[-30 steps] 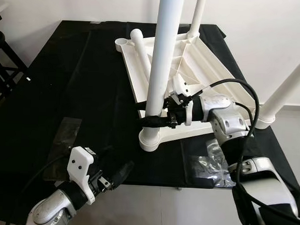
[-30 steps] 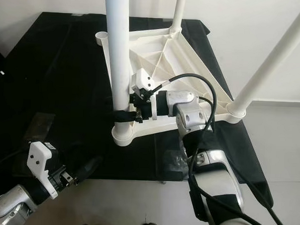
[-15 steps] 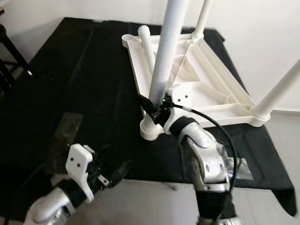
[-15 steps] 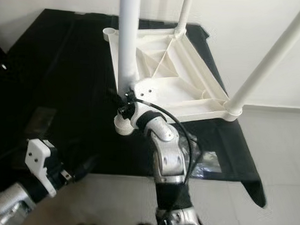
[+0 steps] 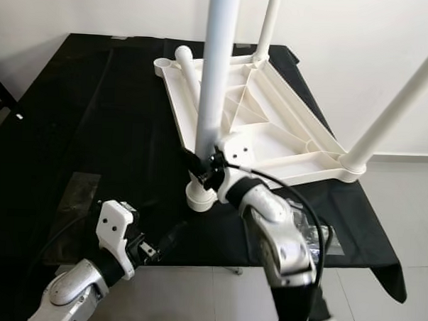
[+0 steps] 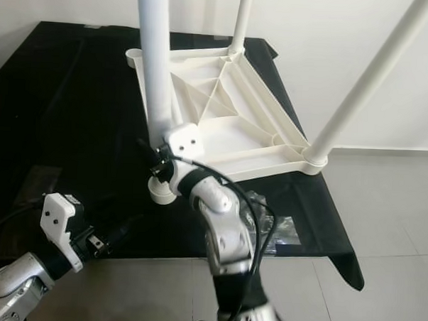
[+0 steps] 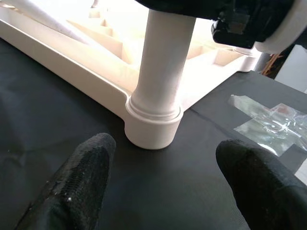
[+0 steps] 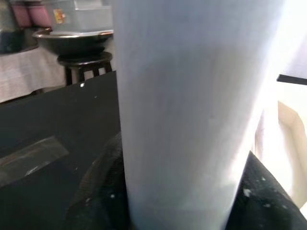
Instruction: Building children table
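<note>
One right pincer point(image 5: 199, 165) clenched round upright white plastic table leg point(image 5: 216, 75), left pincer point(image 5: 169, 238) released near the leg's foot socket point(image 7: 153, 127), black-draped worktop point(image 5: 80, 126)

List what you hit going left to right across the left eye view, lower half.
left gripper → near leg's socket → right gripper on that leg → plastic bag → right leg's socket

Child's table point(image 5: 258, 120): smooth white plastic, slight sheen. Surface point(image 5: 73, 126): matt black cloth. Bag point(image 6: 271, 227): glossy clear plastic.
</note>
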Controlling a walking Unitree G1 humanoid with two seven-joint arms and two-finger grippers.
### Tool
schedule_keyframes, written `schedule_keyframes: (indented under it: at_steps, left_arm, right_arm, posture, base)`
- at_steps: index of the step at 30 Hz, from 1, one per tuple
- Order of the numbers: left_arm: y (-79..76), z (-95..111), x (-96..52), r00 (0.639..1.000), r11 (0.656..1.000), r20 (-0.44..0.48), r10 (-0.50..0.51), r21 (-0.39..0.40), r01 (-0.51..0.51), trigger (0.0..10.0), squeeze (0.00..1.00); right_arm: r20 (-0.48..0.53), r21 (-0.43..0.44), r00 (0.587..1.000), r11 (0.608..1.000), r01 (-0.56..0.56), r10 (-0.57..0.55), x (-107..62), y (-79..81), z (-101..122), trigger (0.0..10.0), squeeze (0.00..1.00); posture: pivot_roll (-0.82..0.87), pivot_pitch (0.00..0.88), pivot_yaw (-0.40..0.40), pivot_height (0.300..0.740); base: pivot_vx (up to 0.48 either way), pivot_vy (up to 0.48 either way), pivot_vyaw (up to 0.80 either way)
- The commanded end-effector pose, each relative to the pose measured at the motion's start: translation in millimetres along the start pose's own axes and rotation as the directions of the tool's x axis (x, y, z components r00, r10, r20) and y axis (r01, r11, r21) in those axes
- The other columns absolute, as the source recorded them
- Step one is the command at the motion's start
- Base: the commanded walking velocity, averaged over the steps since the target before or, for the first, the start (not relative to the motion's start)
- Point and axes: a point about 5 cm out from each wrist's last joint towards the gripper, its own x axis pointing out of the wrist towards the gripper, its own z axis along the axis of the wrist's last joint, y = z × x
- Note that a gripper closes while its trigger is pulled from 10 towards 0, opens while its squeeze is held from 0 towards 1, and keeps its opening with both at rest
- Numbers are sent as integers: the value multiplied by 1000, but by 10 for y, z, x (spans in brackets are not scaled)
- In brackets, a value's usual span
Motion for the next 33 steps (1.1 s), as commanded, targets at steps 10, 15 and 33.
schedule_keyframes:
  at_steps: [10,15,33]
  left_arm:
    - [-27,-45,-20,1000,1000,-14,-3,-11,3,10000,0]
    - [-62,-31,-47,1000,1000,-12,-4,-15,4,10000,0]
    - [-152,-28,-83,1000,999,-20,-22,-35,21,10000,0]
  right_arm:
    - [-26,-51,831,829,-557,556,-107,-247,184,10000,141]
    - [-68,-93,743,737,-670,666,-84,-468,266,10000,0]
    - [-91,-109,619,610,-785,780,85,-681,549,0,0]
  posture:
    - [-130,152,-69,740]
    - [-115,168,-71,740]
    - [-93,178,-68,740]
  base:
    - [0,0,0]
    - [0,0,0]
    - [0,0,0]
